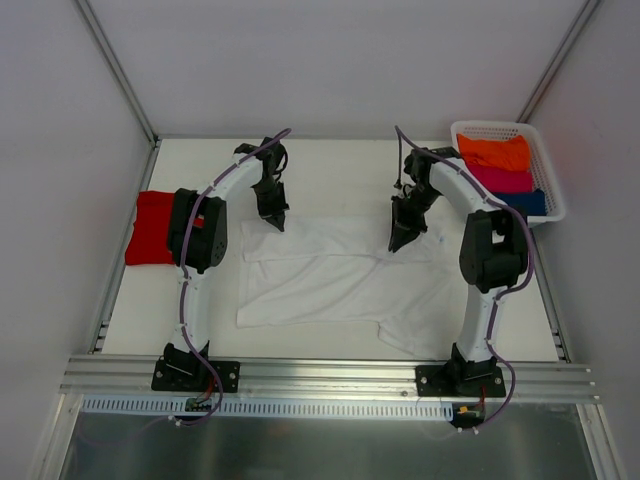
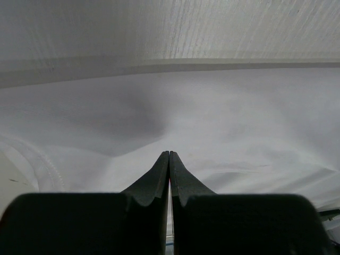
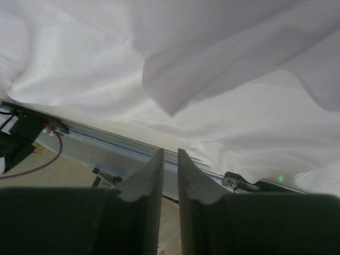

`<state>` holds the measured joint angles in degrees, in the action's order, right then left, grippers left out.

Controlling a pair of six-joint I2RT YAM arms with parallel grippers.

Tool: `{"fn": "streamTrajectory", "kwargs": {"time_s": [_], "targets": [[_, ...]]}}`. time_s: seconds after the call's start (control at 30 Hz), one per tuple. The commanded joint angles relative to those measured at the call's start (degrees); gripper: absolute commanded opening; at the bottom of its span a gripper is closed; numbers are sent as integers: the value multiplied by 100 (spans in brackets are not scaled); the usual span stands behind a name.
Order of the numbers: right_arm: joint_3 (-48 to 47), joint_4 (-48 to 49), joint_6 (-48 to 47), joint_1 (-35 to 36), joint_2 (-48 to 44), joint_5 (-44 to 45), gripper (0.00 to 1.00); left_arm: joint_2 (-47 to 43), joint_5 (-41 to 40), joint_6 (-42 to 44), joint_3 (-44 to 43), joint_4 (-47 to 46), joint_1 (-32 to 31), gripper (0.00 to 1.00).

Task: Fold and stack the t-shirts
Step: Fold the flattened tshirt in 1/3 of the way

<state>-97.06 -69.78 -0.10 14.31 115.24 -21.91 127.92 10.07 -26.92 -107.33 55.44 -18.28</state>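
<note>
- The white t-shirt [image 1: 340, 285] lies spread across the middle of the table [image 1: 340, 165], creased, with a sleeve trailing near right
- We reach its far edge at two places well apart, which we judge suits carrying that edge over evenly
- The left gripper [image 2: 169, 155] is squeezed tight, cloth at its tips, so it seems to pinch the shirt
- The right gripper [image 3: 169, 153] shows a slim gap; cloth hangs raised beyond it, yet we cannot tell if it is held
- The red t-shirt [image 1: 152, 228] sits folded at the table's left edge, likely the stacking spot
</note>
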Motion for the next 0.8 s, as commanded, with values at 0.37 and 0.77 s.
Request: {"fn": "streamTrajectory", "kwargs": {"time_s": [0.37,0.77], "targets": [[-137,-195,-8,292,-749,713,37,40,145,231,-218,160,35,0],[-1271,210,599,239,666,1550,25,-48,136,310,-139,160,44,0]]}}
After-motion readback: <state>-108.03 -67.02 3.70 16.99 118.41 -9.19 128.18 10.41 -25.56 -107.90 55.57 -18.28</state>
